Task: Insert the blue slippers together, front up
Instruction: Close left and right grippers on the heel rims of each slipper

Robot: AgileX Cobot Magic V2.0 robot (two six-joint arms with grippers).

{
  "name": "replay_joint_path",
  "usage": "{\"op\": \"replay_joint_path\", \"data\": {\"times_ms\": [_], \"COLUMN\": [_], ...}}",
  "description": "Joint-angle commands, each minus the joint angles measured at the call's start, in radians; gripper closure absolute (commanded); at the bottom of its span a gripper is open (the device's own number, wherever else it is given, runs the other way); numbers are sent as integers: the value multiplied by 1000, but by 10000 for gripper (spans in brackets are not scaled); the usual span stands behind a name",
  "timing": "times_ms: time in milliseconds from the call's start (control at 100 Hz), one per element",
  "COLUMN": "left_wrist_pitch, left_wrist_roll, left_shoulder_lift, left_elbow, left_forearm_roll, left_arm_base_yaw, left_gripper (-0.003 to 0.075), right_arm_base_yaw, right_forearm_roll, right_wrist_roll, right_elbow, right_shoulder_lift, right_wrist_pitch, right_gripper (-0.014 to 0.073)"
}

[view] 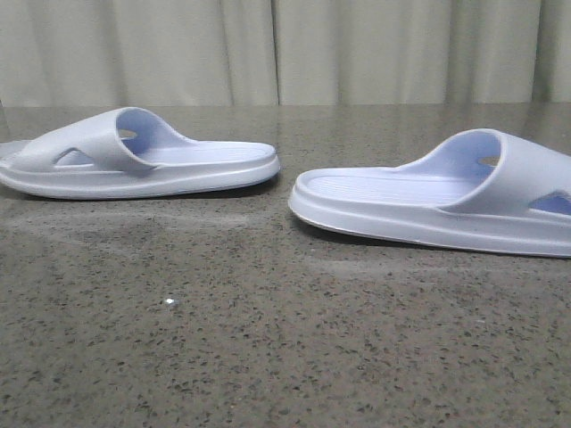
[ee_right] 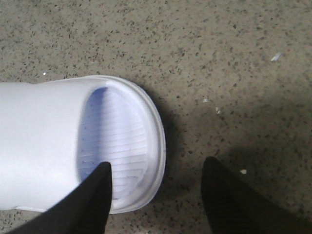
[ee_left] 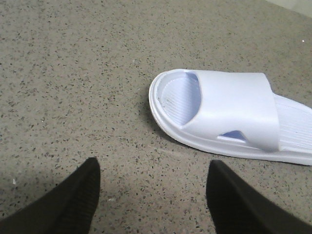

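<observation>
Two pale lavender-blue slippers lie soles down on the speckled stone table (view: pixel 268 348), heels facing each other. The left slipper (view: pixel 134 160) has its strap at the left; the right slipper (view: pixel 437 201) has its strap at the right. Neither gripper shows in the front view. My left gripper (ee_left: pixel 153 163) is open and empty above bare table, with the left slipper (ee_left: pixel 234 107) lying just beyond its fingers, apart from them. My right gripper (ee_right: pixel 157 163) is open and straddles the toe rim of the right slipper (ee_right: pixel 39 136): one finger (ee_right: pixel 92 200) over the ribbed footbed, the other (ee_right: pixel 229 200) over the table.
A pale curtain (view: pixel 285 49) hangs behind the table's far edge. Small white crumbs (ee_right: pixel 276 57) lie on the table near the right slipper, and a bright speck (view: pixel 169 303) lies in front of the left one.
</observation>
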Motion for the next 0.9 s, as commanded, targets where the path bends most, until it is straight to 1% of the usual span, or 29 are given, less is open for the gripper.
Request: {"op": "replay_joint_path", "data": {"times_ms": [0, 130, 300, 530, 570, 620, 690, 740, 820, 889], "left_wrist_pitch": [-68, -68, -68, -68, -68, -66, -64, -62, -58, -58], "left_wrist_roll": [4, 4, 4, 4, 4, 4, 4, 4, 6, 33], "left_shoulder_lift": [-1, -1, -1, -1, -1, -1, 5, 16, 36, 63], "left_elbow": [-35, -35, -35, -35, -35, -35, -35, -35, -35, -35], "left_forearm_roll": [-25, -25, -25, -25, -25, -25, -25, -25, -36, -64], "left_arm_base_yaw": [3, 3, 3, 3, 3, 3, 3, 3, 3, 3], "left_gripper": [302, 302, 302, 302, 302, 302, 302, 302, 302, 302], "right_arm_base_yaw": [-7, -7, -7, -7, -7, -7, -7, -7, -7, -7], "right_forearm_roll": [59, 92, 152, 162, 164, 168, 173, 173, 173, 173], "right_wrist_roll": [-62, -84, -157, -181, -188, -203, -215, -215, -224, -226], "right_elbow": [-36, -38, -63, -128, -136, -141, -145, -145, -145, -145], "right_shoulder_lift": [21, 56, 108, 191, 206, 220, 233, 234, 235, 235], "right_wrist_pitch": [-60, -78, -58, 40, 58, 79, 96, 97, 99, 103], "right_gripper": [245, 245, 245, 245, 257, 291, 365, 436, 574, 690]}}
